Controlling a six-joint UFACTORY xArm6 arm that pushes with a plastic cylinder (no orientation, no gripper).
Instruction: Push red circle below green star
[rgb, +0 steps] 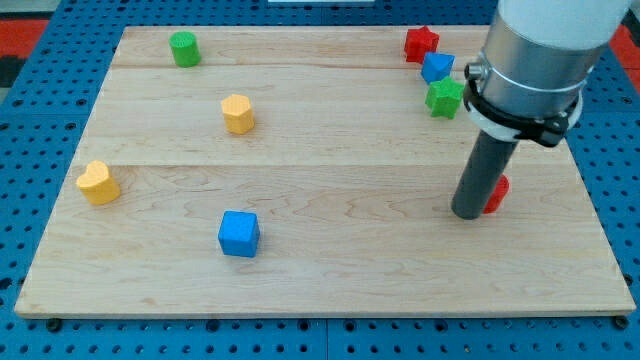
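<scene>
The red circle (497, 193) lies at the view's right, mostly hidden behind my rod. My tip (467, 213) rests on the board just left of it, touching or nearly touching it. The green star (444, 98) sits higher up, above and a little left of the red circle. The red circle is lower in the view than the green star and slightly to its right.
A red star (421, 43) and a blue block (437, 67) sit just above the green star. A green cylinder (184, 48) is at top left, a yellow hexagon (238, 114) left of centre, a yellow heart (98, 183) at far left, a blue cube (239, 234) lower left.
</scene>
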